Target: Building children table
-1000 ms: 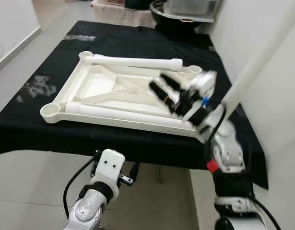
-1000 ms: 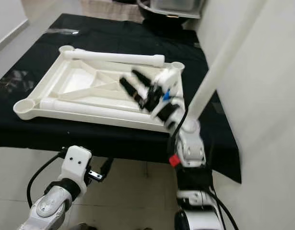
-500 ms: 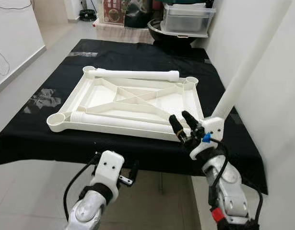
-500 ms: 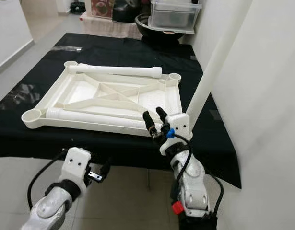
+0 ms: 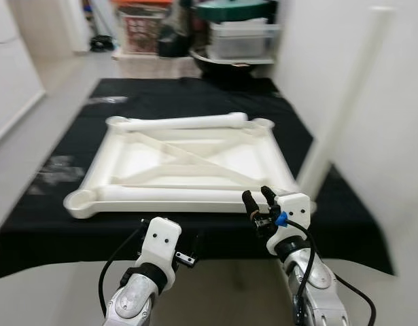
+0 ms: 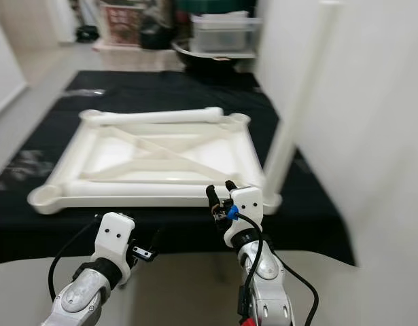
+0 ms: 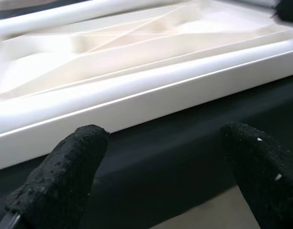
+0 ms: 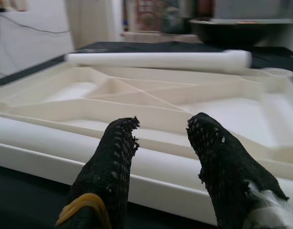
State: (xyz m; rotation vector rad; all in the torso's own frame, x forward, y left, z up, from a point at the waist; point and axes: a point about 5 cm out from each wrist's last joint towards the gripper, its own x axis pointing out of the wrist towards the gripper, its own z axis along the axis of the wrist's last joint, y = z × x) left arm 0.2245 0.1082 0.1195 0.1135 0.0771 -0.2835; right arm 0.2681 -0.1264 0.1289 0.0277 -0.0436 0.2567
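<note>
- A black-covered table (image 5: 195, 95) spans the middle of the left eye view, with grey floor to its left and a white wall to its right.
- On it, at the centre of the frame, lies the white tabletop panel (image 5: 188, 159) of the children's table, underside up, its ribs crossing in an X and a round socket at each corner.
- One white leg (image 5: 178, 123) lies along the panel's far edge; a second leg (image 5: 175, 195) lies along its near edge.
- A third leg (image 5: 341, 112) stands up at the right of the frame, seemingly seated in the near right corner, though blur hides the joint.
- Storage boxes (image 5: 239, 37) sit at the top of the frame, beyond the table.
- The right tool (image 5: 257, 202), lower centre-right, hovers just before the panel's near edge, its fingers apart and gripping nothing.
- The left tool (image 7: 156, 181), seen from its wrist camera, is below the table edge with fingers wide apart and nothing between them.
- Judged advice: close the right tool around the middle of the near leg, lift it level, then aim its end squarely at an open socket.
- Compared with a second ago, the right tool has drawn back off the panel toward the robot, and the camera has shifted.
</note>
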